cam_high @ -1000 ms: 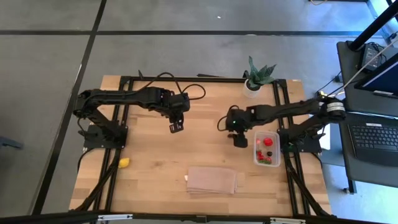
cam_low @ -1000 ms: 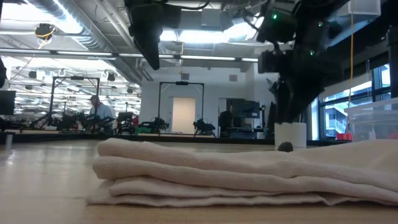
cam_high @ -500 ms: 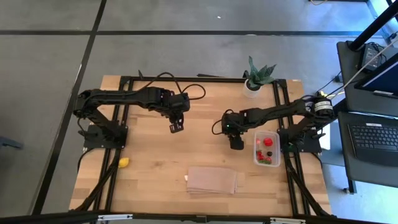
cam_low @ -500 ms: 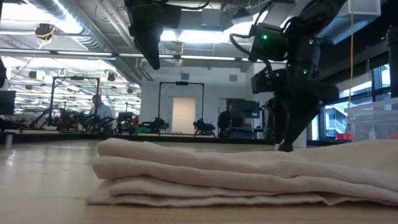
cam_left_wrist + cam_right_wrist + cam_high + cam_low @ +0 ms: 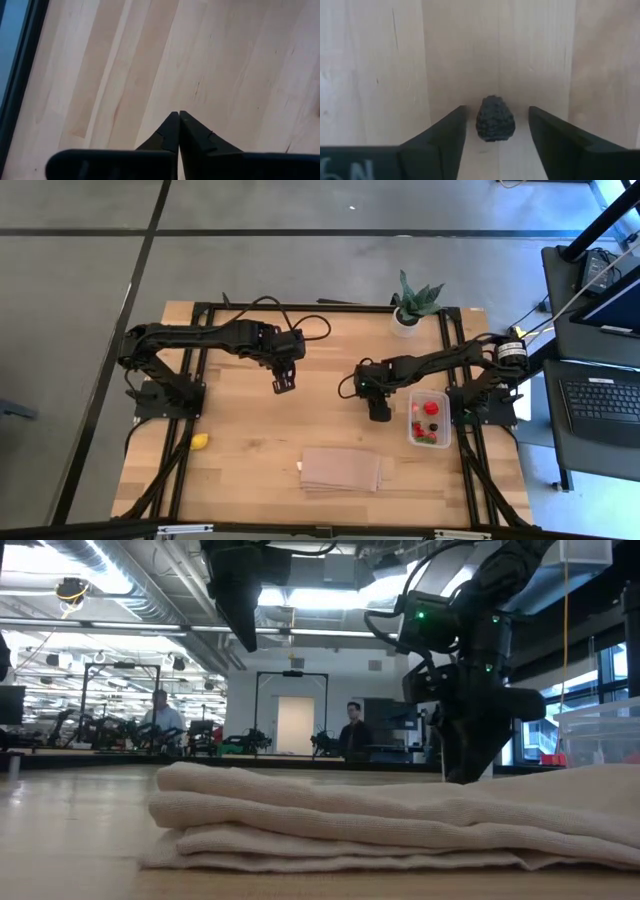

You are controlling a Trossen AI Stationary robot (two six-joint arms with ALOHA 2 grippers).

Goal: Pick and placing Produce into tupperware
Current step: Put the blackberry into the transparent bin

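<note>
Right wrist view | right tool (image 5: pixel 496 131) open astride dark berry (image 5: pixel 495 119)

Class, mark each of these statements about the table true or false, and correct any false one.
1. The right gripper has its jaws open around a dark berry on the table. True.
2. The left gripper is holding a red fruit. False: its jaws are shut on nothing, above bare wood.
3. The tupperware already holds red produce. True.
4. A yellow fruit lies inside the tupperware. False: it lies on the table near the left arm's base, far from the container.
5. The folded cloth covers the tupperware. False: the cloth lies apart from it on the table.
</note>
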